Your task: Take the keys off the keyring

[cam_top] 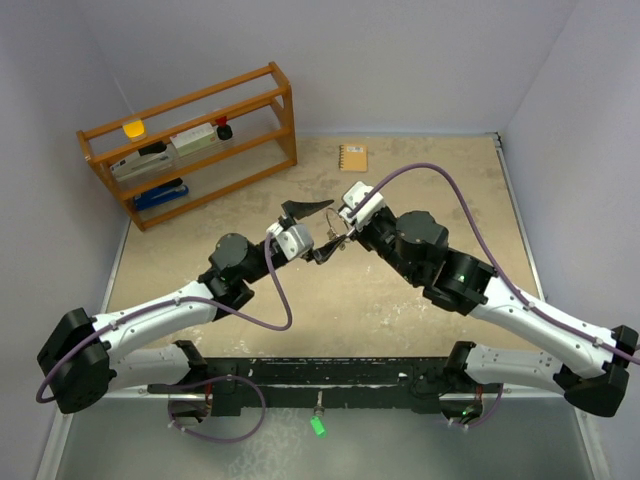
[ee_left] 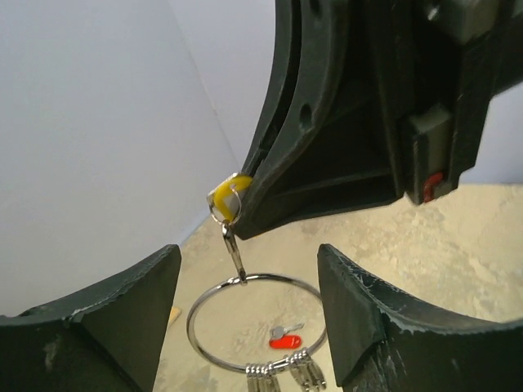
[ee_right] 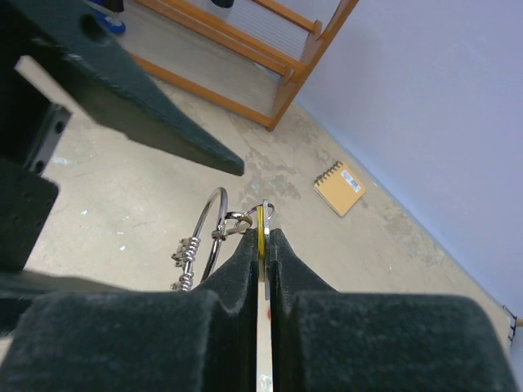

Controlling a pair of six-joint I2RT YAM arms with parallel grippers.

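My right gripper (ee_right: 261, 238) is shut on the pale yellow key (ee_right: 260, 225), held edge-on above the table. A small split ring and clip link that key to the big silver keyring (ee_right: 214, 233), which hangs below it. In the left wrist view the keyring (ee_left: 196, 310) hangs freely with several empty silver clips (ee_left: 286, 377) bunched at its bottom. My left gripper (ee_left: 249, 261) is open, one finger on each side of the ring, touching nothing. A red-headed key (ee_left: 288, 343) and a small silver key (ee_left: 282, 331) lie loose on the table beneath. From the top view both grippers (cam_top: 330, 232) meet mid-table.
A wooden rack (cam_top: 190, 140) with small items stands at the back left. A small orange notebook (cam_top: 353, 157) lies at the back middle, also in the right wrist view (ee_right: 340, 188). Grey walls close the table's sides.
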